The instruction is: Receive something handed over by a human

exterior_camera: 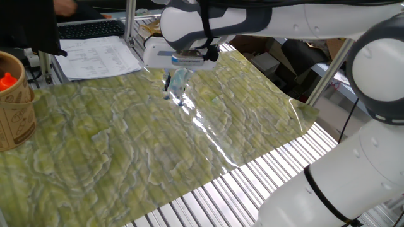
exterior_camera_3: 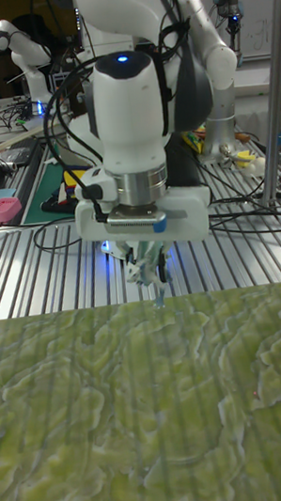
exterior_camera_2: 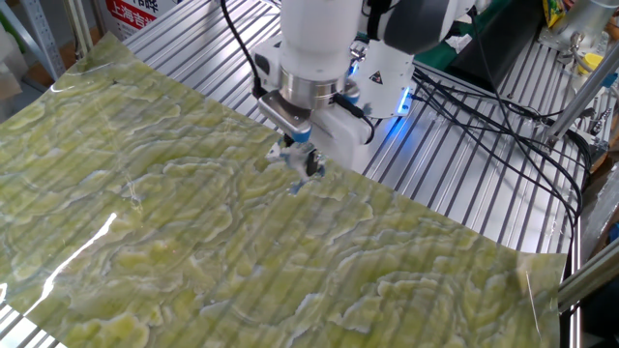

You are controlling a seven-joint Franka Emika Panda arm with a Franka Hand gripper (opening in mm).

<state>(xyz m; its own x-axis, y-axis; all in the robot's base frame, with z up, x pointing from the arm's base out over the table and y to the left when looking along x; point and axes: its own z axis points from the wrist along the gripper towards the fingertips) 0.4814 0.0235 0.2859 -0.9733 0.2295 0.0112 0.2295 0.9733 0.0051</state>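
Observation:
My gripper (exterior_camera: 177, 74) points straight down over the far part of the green mat, shut on something: a small wrinkly piece of pale blue see-through plastic (exterior_camera: 178, 86) that hangs from the fingertips well above the mat. In the other fixed view the gripper (exterior_camera_2: 297, 153) holds the plastic (exterior_camera_2: 304, 168) near the mat's edge. The tall fixed view shows the gripper (exterior_camera_3: 151, 270) from the front, with the plastic (exterior_camera_3: 158, 292) as a crumpled bunch between its fingers. A blurred skin-coloured bit, likely the human's hand (exterior_camera: 65, 5), shows at the top left edge, far from the gripper.
A green patterned mat (exterior_camera: 145, 151) covers a slatted metal table (exterior_camera_2: 455, 184). A wooden cup with an orange top (exterior_camera: 14, 104) stands at the left edge. Papers (exterior_camera: 101, 53) and a keyboard (exterior_camera: 88, 28) lie behind. Black cables (exterior_camera_2: 493, 106) run beside the arm's base.

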